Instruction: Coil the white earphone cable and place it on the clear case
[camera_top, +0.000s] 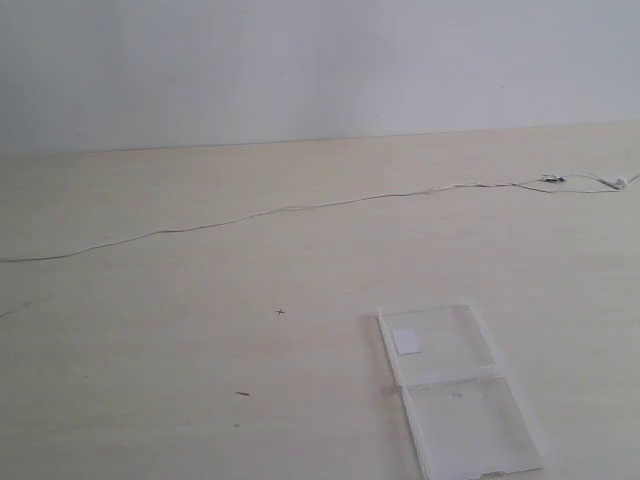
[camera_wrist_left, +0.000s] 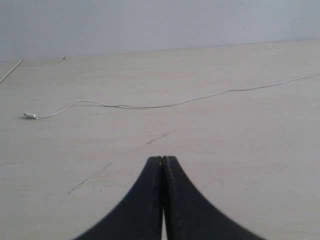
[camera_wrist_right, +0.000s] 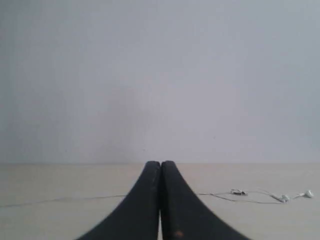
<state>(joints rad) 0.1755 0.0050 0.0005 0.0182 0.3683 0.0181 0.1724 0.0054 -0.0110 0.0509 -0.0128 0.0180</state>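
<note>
The white earphone cable (camera_top: 300, 208) lies stretched almost straight across the pale table, from the left edge to its earbuds (camera_top: 620, 183) and inline remote (camera_top: 552, 180) at the far right. The clear case (camera_top: 455, 390) lies open and flat near the front right, with a white sticker (camera_top: 407, 341) on its far panel. Neither arm shows in the exterior view. In the left wrist view the left gripper (camera_wrist_left: 162, 159) is shut and empty, well short of the cable (camera_wrist_left: 150, 106) and its plug end (camera_wrist_left: 30, 116). The right gripper (camera_wrist_right: 160, 163) is also shut and empty, with the earbuds (camera_wrist_right: 285, 198) lying beyond it.
A plain white wall (camera_top: 300, 60) rises behind the table's far edge. Small dark specks (camera_top: 281, 312) mark the tabletop left of the case.
</note>
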